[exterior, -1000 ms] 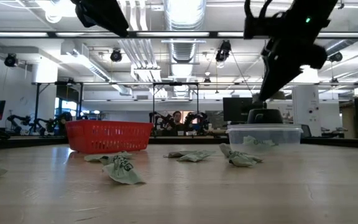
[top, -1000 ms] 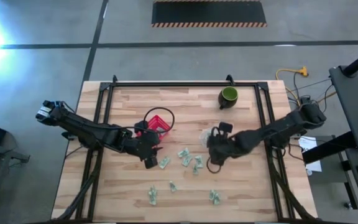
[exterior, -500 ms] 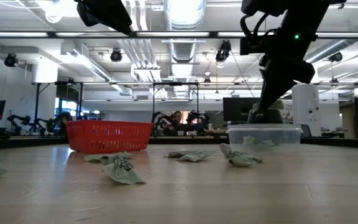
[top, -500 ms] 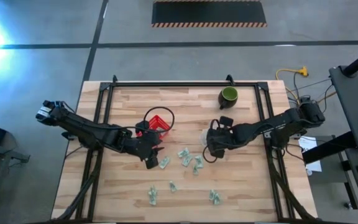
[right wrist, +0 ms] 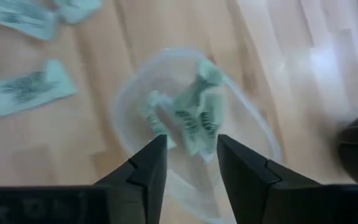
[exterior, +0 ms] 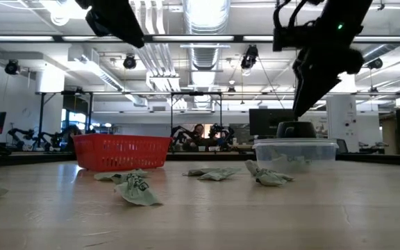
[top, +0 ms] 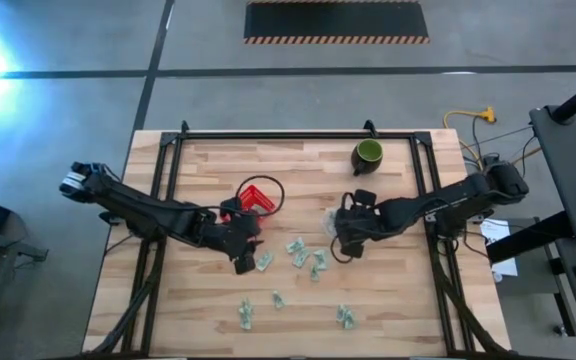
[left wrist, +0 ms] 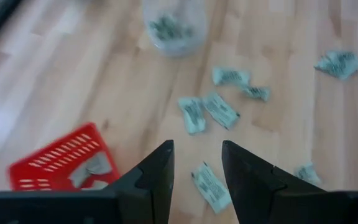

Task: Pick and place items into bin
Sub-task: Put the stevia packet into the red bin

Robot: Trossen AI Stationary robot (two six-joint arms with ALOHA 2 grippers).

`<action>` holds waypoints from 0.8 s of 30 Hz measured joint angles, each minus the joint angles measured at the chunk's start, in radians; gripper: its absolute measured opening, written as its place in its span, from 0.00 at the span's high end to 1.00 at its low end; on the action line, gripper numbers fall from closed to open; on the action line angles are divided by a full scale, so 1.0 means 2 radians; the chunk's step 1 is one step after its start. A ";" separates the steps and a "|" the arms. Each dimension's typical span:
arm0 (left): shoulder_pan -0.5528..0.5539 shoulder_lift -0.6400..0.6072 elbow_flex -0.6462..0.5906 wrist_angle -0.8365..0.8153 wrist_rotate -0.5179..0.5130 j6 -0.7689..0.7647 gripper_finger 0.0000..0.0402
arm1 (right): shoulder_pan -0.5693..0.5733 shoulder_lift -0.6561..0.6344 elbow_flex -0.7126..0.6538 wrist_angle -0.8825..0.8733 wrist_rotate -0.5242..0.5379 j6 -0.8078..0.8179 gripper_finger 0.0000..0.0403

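Observation:
Small pale green-and-white wrapped pieces [top: 301, 256] lie scattered on the wooden table; more lie nearer the near edge [top: 246, 315]. A clear plastic tub [top: 331, 221] holds several pieces [right wrist: 194, 118]. My right gripper [right wrist: 191, 158] hovers open just above this tub, empty. My left gripper [left wrist: 196, 165] is open above the table, beside the red basket [left wrist: 58, 165]. One wrapped piece [left wrist: 211, 185] lies on the wood below and ahead of its fingers. A piece also lies inside the red basket [left wrist: 91, 168]. Both arms hang above the table in the low view.
A dark green cup [top: 368, 155] stands near the far edge, right of the middle. The red basket [exterior: 121, 151] and the clear tub [exterior: 296, 153] stand mid-table, with loose pieces [exterior: 139, 191] on the wood in front of them. A black frame [top: 288, 135] borders the table top.
My right gripper has shifted a little toward the table's far edge, over the clear tub. In the low view it has dipped and then risen again.

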 joint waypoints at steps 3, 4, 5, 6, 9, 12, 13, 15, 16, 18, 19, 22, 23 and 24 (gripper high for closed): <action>0.000 0.017 -0.001 -0.005 0.044 0.036 0.71 | 0.023 -0.022 0.000 0.000 -0.007 0.011 0.68; 0.000 0.025 -0.001 -0.004 0.058 0.049 0.71 | 0.033 -0.030 0.001 0.001 -0.007 0.015 0.68; 0.000 0.033 -0.001 -0.004 0.068 0.051 0.71 | 0.043 -0.038 0.001 0.000 -0.007 0.022 0.68; 0.000 0.041 -0.001 -0.004 0.074 0.046 0.71 | 0.054 -0.045 0.001 0.000 -0.007 0.029 0.69; 0.001 0.065 0.002 -0.003 0.080 -0.014 0.71 | 0.089 -0.066 -0.001 -0.001 -0.007 0.069 0.70; 0.001 0.091 0.002 -0.004 0.081 -0.076 0.71 | 0.129 -0.081 -0.007 -0.002 0.003 0.118 0.71; 0.000 0.097 0.002 -0.004 0.084 -0.098 0.71 | 0.142 -0.084 -0.009 -0.002 0.009 0.132 0.72; 0.000 0.109 0.003 -0.005 0.087 -0.146 0.71 | 0.170 -0.089 -0.016 -0.002 0.016 0.159 0.72; 0.001 0.114 0.005 -0.005 0.088 -0.170 0.71 | 0.181 -0.091 -0.020 -0.002 0.016 0.171 0.73; 0.002 0.122 0.009 -0.010 0.089 -0.207 0.71 | 0.204 -0.093 -0.026 -0.002 0.016 0.199 0.74; 0.004 0.126 0.011 -0.013 0.089 -0.220 0.71 | 0.214 -0.093 -0.029 -0.003 0.016 0.212 0.74; 0.008 0.134 0.015 -0.028 0.090 -0.255 0.71 | 0.242 -0.087 -0.031 -0.003 0.017 0.243 0.75; 0.010 0.138 0.015 -0.029 0.093 -0.264 0.71 | 0.249 -0.084 -0.031 -0.003 0.018 0.251 0.75; 0.011 0.141 0.015 -0.029 0.098 -0.272 0.71 | 0.256 -0.080 -0.031 -0.002 0.018 0.258 0.76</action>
